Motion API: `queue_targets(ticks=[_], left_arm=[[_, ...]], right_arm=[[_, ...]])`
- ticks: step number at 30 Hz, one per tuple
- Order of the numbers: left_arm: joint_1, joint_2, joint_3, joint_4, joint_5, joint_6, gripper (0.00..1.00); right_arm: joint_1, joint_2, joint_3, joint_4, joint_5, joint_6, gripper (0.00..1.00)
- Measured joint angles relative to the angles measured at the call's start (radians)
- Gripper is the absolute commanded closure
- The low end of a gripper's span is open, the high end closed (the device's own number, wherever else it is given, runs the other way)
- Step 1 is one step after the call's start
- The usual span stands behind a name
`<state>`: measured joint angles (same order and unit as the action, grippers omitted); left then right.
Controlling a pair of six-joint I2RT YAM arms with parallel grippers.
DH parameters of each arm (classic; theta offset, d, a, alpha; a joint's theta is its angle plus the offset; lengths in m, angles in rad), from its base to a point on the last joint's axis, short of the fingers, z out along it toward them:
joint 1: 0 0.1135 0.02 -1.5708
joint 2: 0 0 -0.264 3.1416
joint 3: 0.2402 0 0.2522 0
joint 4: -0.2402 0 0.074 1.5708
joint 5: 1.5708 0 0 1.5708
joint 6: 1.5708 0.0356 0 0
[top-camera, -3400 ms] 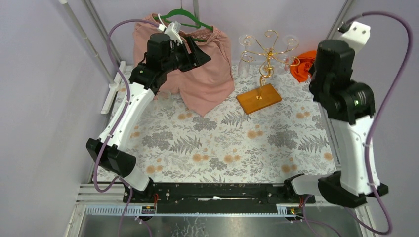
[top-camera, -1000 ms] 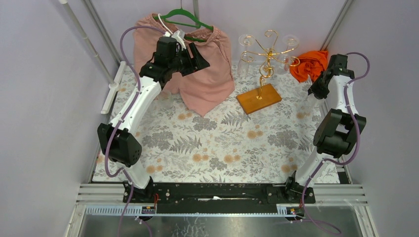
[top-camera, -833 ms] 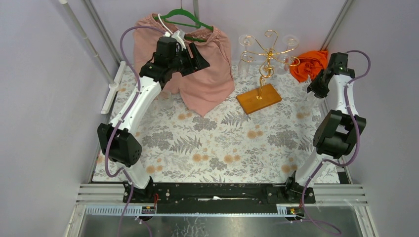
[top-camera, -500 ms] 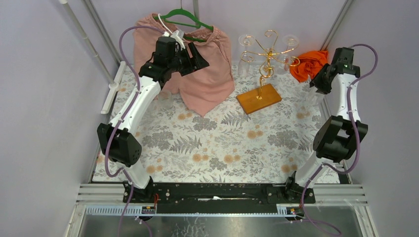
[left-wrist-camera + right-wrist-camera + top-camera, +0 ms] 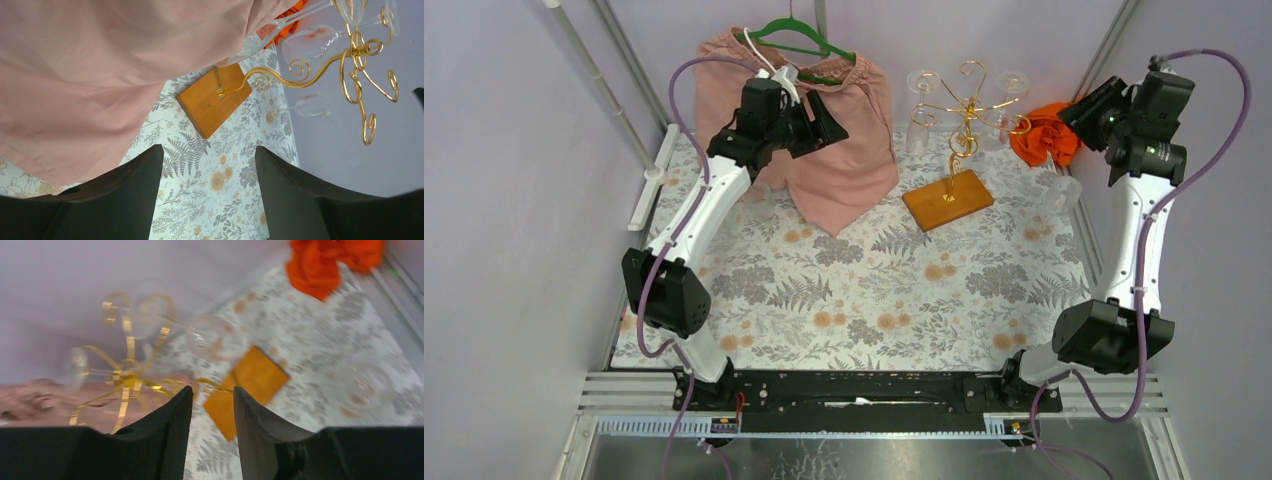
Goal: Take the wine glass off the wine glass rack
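The gold wire wine glass rack [image 5: 967, 112] stands on its orange-brown wooden base [image 5: 948, 199] at the back middle. Clear wine glasses hang upside down from it on the left [image 5: 918, 118] and on the right [image 5: 1007, 108]. The left wrist view shows the rack [image 5: 350, 60] and a hanging glass [image 5: 306, 44]. The right wrist view shows them blurred, rack [image 5: 127, 375] and glass [image 5: 212, 337]. My left gripper [image 5: 832, 118] is open and empty, left of the rack by the pink cloth. My right gripper [image 5: 1084, 108] is raised right of the rack, jaws apart and empty.
Pink shorts [image 5: 834, 150] hang from a green hanger [image 5: 796, 34] at the back left. An orange cloth [image 5: 1044, 132] lies at the back right. Another clear glass [image 5: 1061, 190] stands on the table by the right rail. It also shows in the right wrist view [image 5: 367, 385].
My right arm has risen from low by the table's right edge to high beside the orange cloth, turned toward the rack. The left arm has come down a little.
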<state>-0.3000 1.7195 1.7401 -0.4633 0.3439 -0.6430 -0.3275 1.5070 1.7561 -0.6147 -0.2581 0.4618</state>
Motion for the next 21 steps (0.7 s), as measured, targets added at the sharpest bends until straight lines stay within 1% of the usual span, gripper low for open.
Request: queue_targets(ticks=[3,6,12,17,21], left_arm=[[0.0,0.0,-0.008,0.006,0.007,-0.002,0.24],[0.0,-0.001,-0.018,0.015,0.007,-0.004,0.23],[0.0,-0.001,-0.024,0.022,0.009,-0.015,0.23],[0.0,-0.001,-0.024,0.023,0.011,-0.018,0.23],[0.0,-0.001,-0.024,0.022,0.011,-0.018,0.23]], right_arm=[[0.0,-0.014,-0.005,0.123,-0.101,0.066,0.58],[0.0,0.014,-0.014,0.251,-0.194,0.14,0.58],[0.0,0.147,-0.015,0.464,-0.334,0.294,0.6],[0.0,0.22,-0.015,0.549,-0.374,0.362,0.62],[0.0,0.243,-0.015,0.583,-0.391,0.388,0.63]])
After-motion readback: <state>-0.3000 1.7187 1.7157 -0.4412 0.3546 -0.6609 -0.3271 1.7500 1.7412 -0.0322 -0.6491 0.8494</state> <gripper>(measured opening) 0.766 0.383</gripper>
